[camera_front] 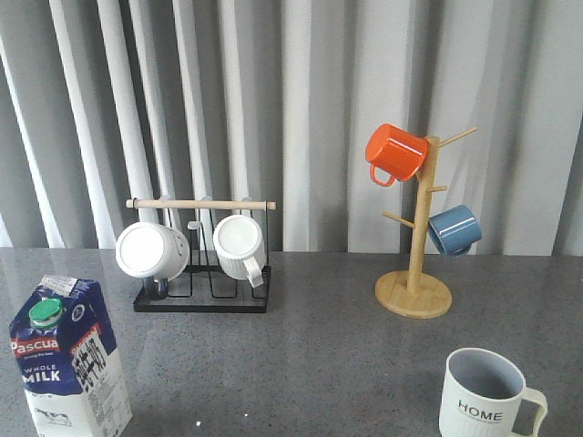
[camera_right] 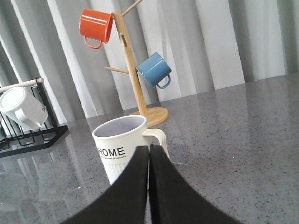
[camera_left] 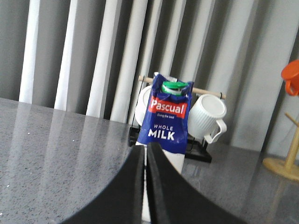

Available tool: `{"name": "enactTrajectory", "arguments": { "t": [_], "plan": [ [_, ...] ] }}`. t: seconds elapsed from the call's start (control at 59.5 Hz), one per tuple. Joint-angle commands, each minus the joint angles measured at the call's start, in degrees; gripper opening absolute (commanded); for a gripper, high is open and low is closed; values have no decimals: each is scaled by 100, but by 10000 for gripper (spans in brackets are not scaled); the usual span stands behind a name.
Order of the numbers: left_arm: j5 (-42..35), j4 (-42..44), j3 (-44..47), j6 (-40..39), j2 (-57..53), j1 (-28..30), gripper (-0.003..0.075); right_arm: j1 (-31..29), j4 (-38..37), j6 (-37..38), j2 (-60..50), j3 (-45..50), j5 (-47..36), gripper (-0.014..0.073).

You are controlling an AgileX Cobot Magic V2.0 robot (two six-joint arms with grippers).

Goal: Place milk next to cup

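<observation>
The milk (camera_front: 68, 360) is a blue and white carton with a green cap, upright at the table's front left; it also fills the middle of the left wrist view (camera_left: 167, 119). The cup (camera_front: 483, 396), white with "HOME" lettering, stands at the front right, its handle to the right; the cup (camera_right: 122, 149) is close in the right wrist view. My left gripper (camera_left: 145, 150) is shut and empty, just short of the carton. My right gripper (camera_right: 149, 149) is shut and empty, just in front of the cup. Neither gripper shows in the front view.
A black wire rack (camera_front: 202, 273) with two white ribbed mugs stands at the back left of centre. A wooden mug tree (camera_front: 417, 273) with an orange mug (camera_front: 396, 153) and a blue mug (camera_front: 454, 229) stands at the back right. Grey curtains hang behind the table.
</observation>
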Motion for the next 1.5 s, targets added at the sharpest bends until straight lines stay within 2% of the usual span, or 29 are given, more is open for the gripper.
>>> {"name": "enactTrajectory", "arguments": {
  "t": [0.0, 0.151, 0.219, 0.303, 0.353, 0.437, 0.521, 0.622, 0.673, 0.74, 0.857, 1.059, 1.143, 1.261, 1.48],
  "plan": [
    [-703, -102, -187, -337, -1, 6, 8, -23, -3, -229, 43, -534, -191, 6],
    [-374, -96, -648, -454, -1, -5, 69, -23, -38, -796, 684, -1469, 459, 99],
    [-108, -112, -933, -481, -1, -5, 115, -23, -38, -794, 1068, -1823, 473, 178],
    [166, -103, -1240, -643, -1, -5, 193, -23, -38, -788, 1544, -2239, 466, 320],
    [208, -103, -1418, -786, -1, -5, 251, -23, -21, -771, 1855, -2464, 400, 423],
    [205, -103, -1652, -1174, -1, -5, 354, -23, 8, -771, 2169, -2631, 58, 542],
    [-240, -125, -1719, -1509, -1, -5, 416, -23, 20, -766, 2331, -2632, -561, 603],
    [-961, -159, -1729, -1998, 13, -5, 430, -17, 214, -707, 2367, -2632, -1269, 605],
    [-917, -141, -1780, -2077, 114, -5, 429, -17, -23, -1037, 2403, -2689, -1291, 595],
    [-333, 51, -1995, -2053, 382, -5, 429, -17, -146, -1371, 2610, -2992, -735, 579],
    [497, 649, -2643, -2041, 1177, -5, 429, -17, -151, -1708, 3221, -3845, 698, 576],
    [1053, 1401, -3643, -1877, 2536, -5, 429, -17, -254, -1820, 4424, -5056, 1991, 576],
    [1129, 1420, -3869, -1733, 3015, -5, 429, -17, -493, -1795, 4807, -5060, 2295, 576],
    [1130, 1420, -3955, -1729, 3492, -5, 429, -17, -432, -1761, 5341, -4894, 2728, 576],
    [1229, 1414, -3955, -1734, 3743, -5, 429, -2, -310, -1673, 5903, -4309, 2287, 576]
  ]
}}
